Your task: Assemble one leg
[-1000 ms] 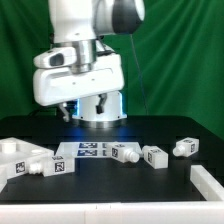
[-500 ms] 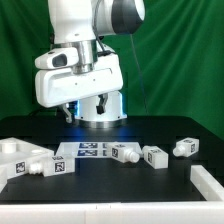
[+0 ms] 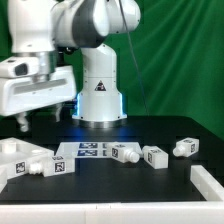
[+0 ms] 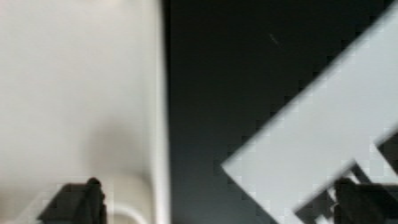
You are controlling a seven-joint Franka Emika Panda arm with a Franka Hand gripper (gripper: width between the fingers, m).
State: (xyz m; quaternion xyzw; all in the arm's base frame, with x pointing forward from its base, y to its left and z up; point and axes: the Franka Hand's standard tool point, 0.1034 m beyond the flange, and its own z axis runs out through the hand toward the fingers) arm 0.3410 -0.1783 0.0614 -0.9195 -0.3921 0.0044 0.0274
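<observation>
Several legs, short white posts with square tags, lie in a row on the black table: one (image 3: 125, 154) by the marker board, one (image 3: 155, 157) beside it, one (image 3: 185, 147) further to the exterior view's right, and one (image 3: 50, 167) at the left. My gripper (image 3: 38, 120) hangs open and empty well above the table at the exterior view's left, above the large flat white panel (image 3: 18, 152). In the wrist view my gripper (image 4: 219, 203) shows two dark fingertips (image 4: 75, 202) wide apart with nothing between them. The panel (image 4: 71, 100) lies below on one side.
The marker board (image 3: 85, 150) lies flat in the middle of the table. A white slanted surface with dark marks at its edge (image 4: 320, 150), probably that board, shows in the wrist view. Another white part (image 3: 210, 181) sits at the front right edge. The arm's base (image 3: 100, 95) stands behind.
The arm has swung from the middle of the table to the exterior view's left, with the gripper now over the white panel. The parts on the table have not moved.
</observation>
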